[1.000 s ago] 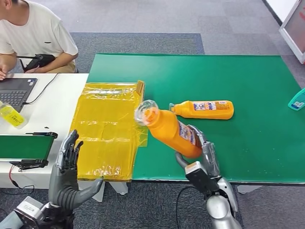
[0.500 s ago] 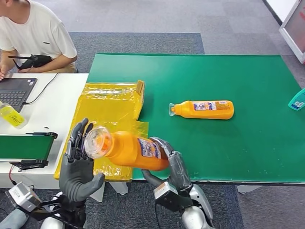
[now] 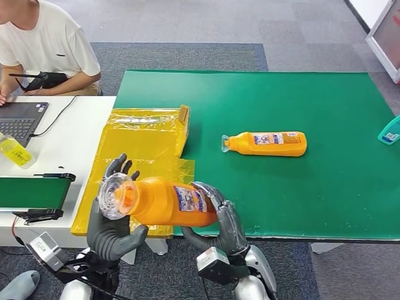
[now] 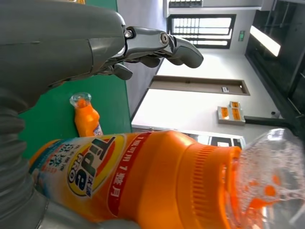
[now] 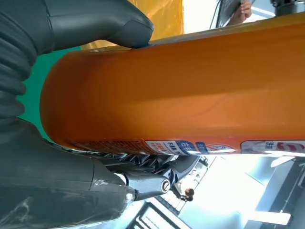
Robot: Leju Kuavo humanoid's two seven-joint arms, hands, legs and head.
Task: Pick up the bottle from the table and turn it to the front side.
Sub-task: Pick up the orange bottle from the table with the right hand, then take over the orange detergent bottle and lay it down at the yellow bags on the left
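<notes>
Orange plastic bottle (image 3: pixel 165 201) lying on its side in the air, just off the near edge of the green table (image 3: pixel 283 100), with its clear cap (image 3: pixel 109 195) pointing away from the table toward the white desk (image 3: pixel 70 134). Right hand (image 3: pixel 222 219) grips the bottle's base end, its fingers curled over the top and its thumb underneath; the right wrist view shows the thumb (image 5: pixel 104 21) pressed on the orange wall and the darker fingers (image 5: pixel 151 164) wrapped round the opposite side beside the label. Left hand (image 3: pixel 113 222) sits at the cap end, palm behind the bottle's neck; its fingers (image 3: pixel 120 165) stand up spread behind the cap and its thumb reaches under the shoulder, and the left wrist view shows those fingers (image 4: pixel 162 45) extended and apart from the bottle, so whether this hand actually has hold of it cannot be told. Printed label (image 3: pixel 189 199) faces upward. Second orange bottle (image 3: pixel 266 143) lies flat on the table, well beyond the held one, cap toward the yellow plastic sheet (image 3: pixel 137 156) that overlaps the table's edge nearest the desk. Person in a white shirt (image 3: pixel 47 44) sits at the desk's far side by a laptop (image 3: pixel 19 119).
</notes>
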